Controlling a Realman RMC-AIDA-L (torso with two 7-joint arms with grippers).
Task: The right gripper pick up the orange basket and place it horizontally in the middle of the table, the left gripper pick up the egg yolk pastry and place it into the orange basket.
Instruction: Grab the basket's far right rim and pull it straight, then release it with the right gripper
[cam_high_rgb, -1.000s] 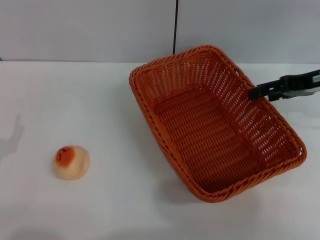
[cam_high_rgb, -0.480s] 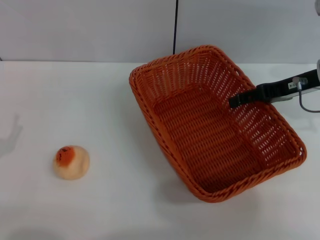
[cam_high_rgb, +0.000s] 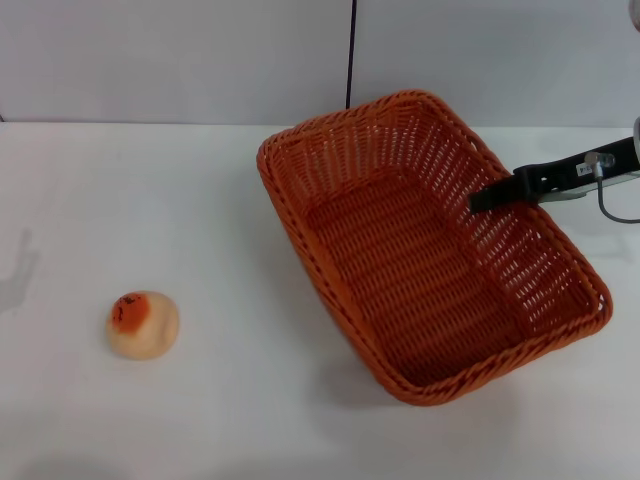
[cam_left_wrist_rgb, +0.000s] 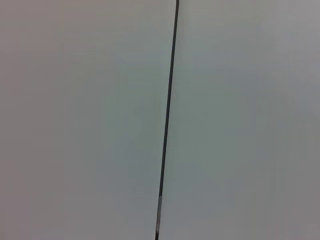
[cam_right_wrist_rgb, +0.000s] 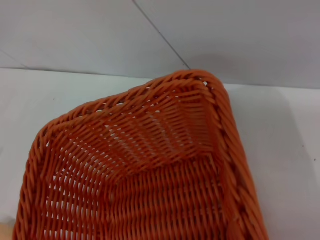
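The orange basket (cam_high_rgb: 430, 270) lies slanted on the right half of the white table (cam_high_rgb: 170, 190), one long side running from back left to front right. My right gripper (cam_high_rgb: 485, 198) reaches in from the right edge, and a black finger (cam_high_rgb: 505, 190) crosses the basket's right rim to hang over its inside wall. The right wrist view looks closely down into a corner of the basket (cam_right_wrist_rgb: 150, 165). The egg yolk pastry (cam_high_rgb: 143, 324) sits alone at the front left, dome up with its orange-red patch showing. My left gripper is out of view, and its wrist view shows only the wall.
A grey wall with a thin black vertical seam (cam_high_rgb: 351, 55) stands behind the table. A faint shadow (cam_high_rgb: 20, 270) falls on the tabletop at the far left. Bare white tabletop lies between the pastry and the basket.
The right gripper's finger has moved left from the basket's right rim to over its inside wall, then drawn back a little. Basket and pastry are almost where they were.
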